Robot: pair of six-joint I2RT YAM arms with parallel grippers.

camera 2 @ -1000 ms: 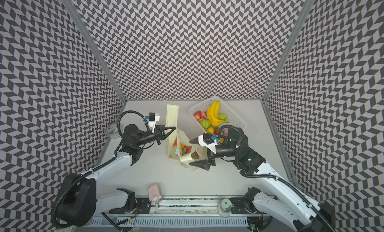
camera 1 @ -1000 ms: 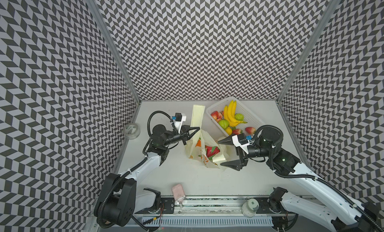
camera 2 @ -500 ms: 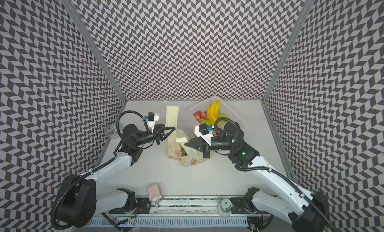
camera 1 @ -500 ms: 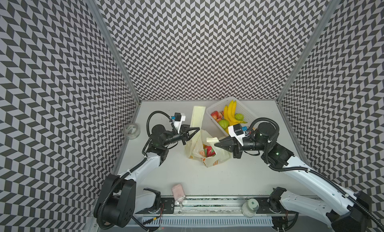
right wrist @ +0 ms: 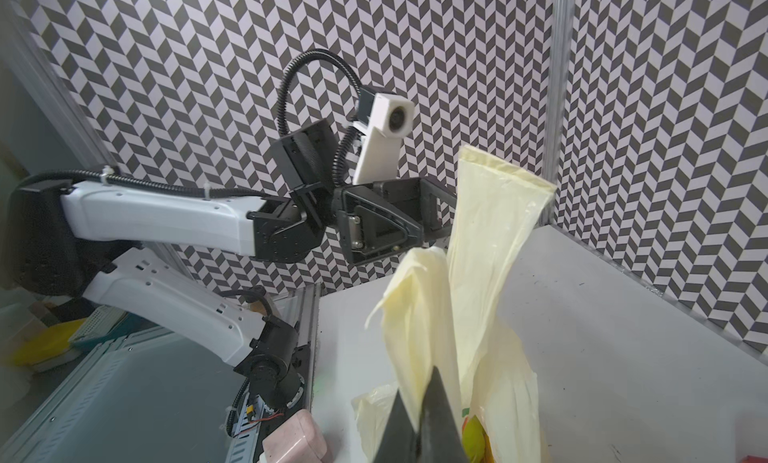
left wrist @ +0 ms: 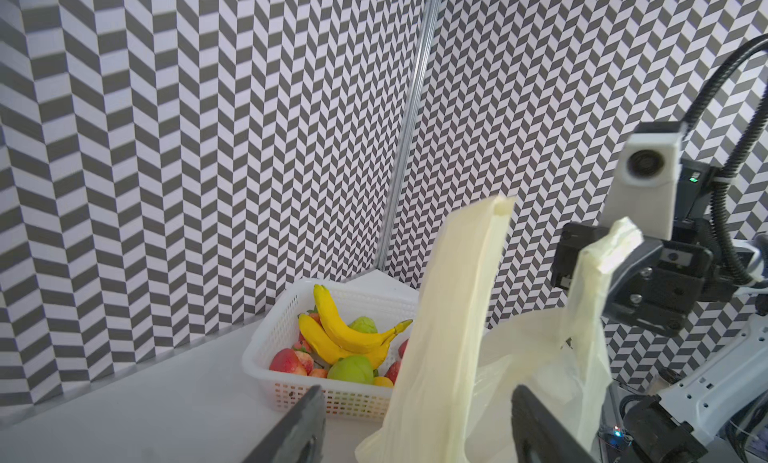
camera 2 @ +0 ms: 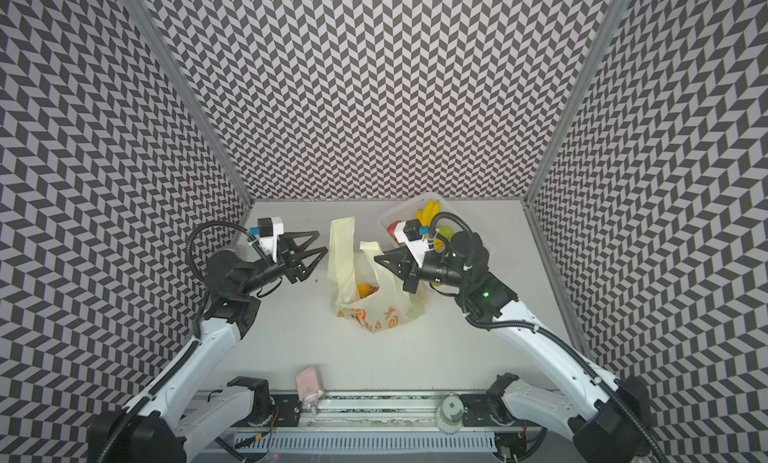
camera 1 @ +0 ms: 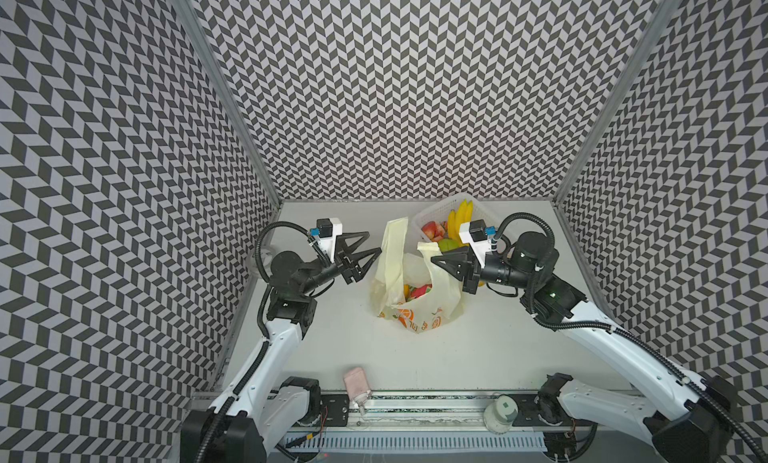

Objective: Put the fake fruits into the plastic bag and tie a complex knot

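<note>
— Pale-yellow plastic bag (camera 1: 436, 307) stands in the middle of the surface (camera 1: 332, 336), mouth open. We count a few fake fruits (camera 1: 419, 291) inside, red and orange. Agree?
— Agreed, we'd call loading partly done. We see the right end effector (camera 1: 434, 258) clenched on the short handle strip (camera 1: 428, 247). The left end effector (camera 1: 374, 242) is released, jaws spread just left of the tall handle strip (camera 1: 395, 249), not pinching it.
— Knot?
— None we can see. The strips stand apart, so tying is all left. Behind the bag, the white basket (left wrist: 345, 398) holds bananas (left wrist: 345, 336), green and reddish ones, so we reckon more loading is left too.
— Surface and room?
— Plain white surface with a pink block (camera 1: 355, 380) at its near edge and the basket toward the far corner. Beyond that we see chevron walls (camera 1: 415, 87), black and white, on three sides.
</note>
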